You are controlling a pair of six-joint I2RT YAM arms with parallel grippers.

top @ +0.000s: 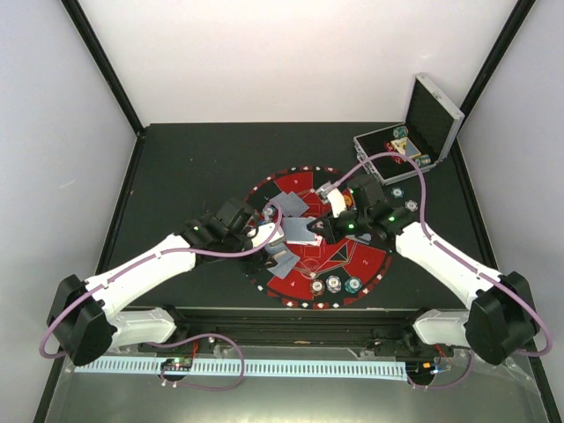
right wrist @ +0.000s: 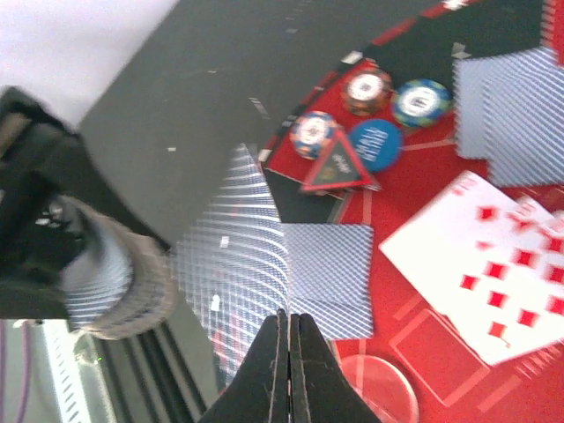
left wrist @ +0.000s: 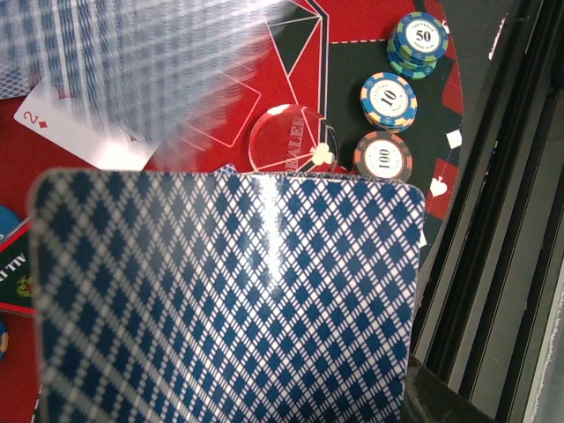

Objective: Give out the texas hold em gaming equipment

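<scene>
My left gripper [top: 267, 236] is shut on a deck of blue-backed playing cards [left wrist: 229, 300], which fills the left wrist view and hides its fingers. My right gripper [right wrist: 289, 328] is shut, pinching a blurred card [right wrist: 231, 260] at the deck's edge; from above this card [top: 300, 231] lies between both grippers. On the mat lie face-down cards [right wrist: 330, 273], a face-up diamonds card [right wrist: 485, 273], a two of diamonds [left wrist: 53, 128], a clear dealer disc [left wrist: 286, 137], a black triangle marker [right wrist: 335, 167], a blue disc [right wrist: 374, 144] and chip stacks [left wrist: 388, 97].
The round red-and-black mat [top: 295, 185] lies mid-table under both grippers. An open silver case [top: 414, 141] with chips inside stands at the back right. More chips [top: 398, 192] sit beside the mat on the right. The table's black front rail [left wrist: 502, 220] runs close by.
</scene>
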